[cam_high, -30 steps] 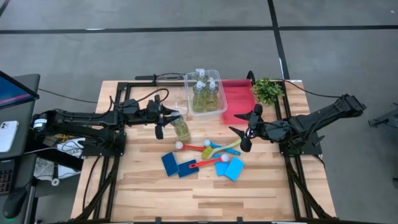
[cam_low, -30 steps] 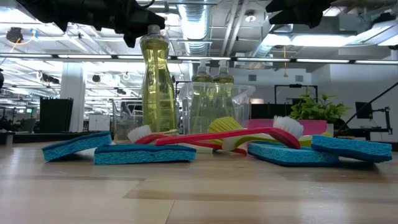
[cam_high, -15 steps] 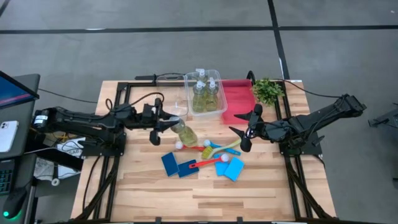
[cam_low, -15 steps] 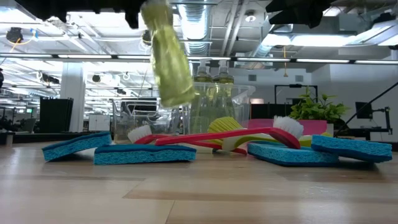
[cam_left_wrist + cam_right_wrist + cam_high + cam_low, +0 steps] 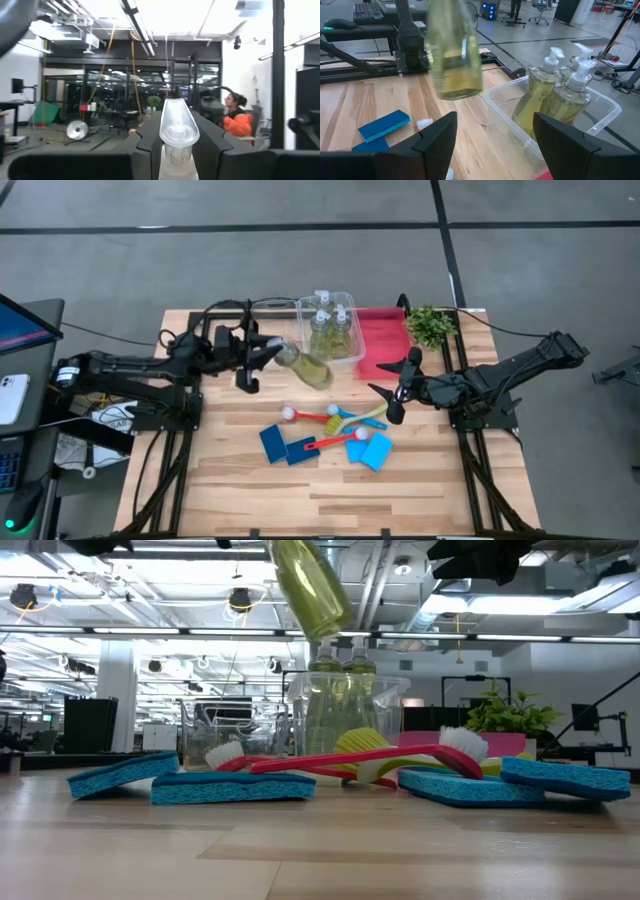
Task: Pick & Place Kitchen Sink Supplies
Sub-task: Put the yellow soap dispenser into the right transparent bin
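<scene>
The wooden desk (image 5: 330, 490) carries everything. At its far side stands a clear bin (image 5: 352, 358) with three bottles (image 5: 330, 330) of yellow-green liquid upright inside, and touching it on the right lies a red tray (image 5: 385, 340), with a leafy plant (image 5: 432, 325) just beyond that.

The left hand (image 5: 262, 360) is raised above the desk just left of the bin, clamped on the neck of a fourth bottle (image 5: 305, 366), which hangs tilted in the air, base toward the bin. The right hand (image 5: 392, 392) hovers near the tray's front edge, fingers spread wide and holding nothing.

Nearer the front lie blue sponges (image 5: 275, 443), some overlapping. Among them rest the slim brushes (image 5: 335, 420), red, yellow and teal handles crossing.
</scene>
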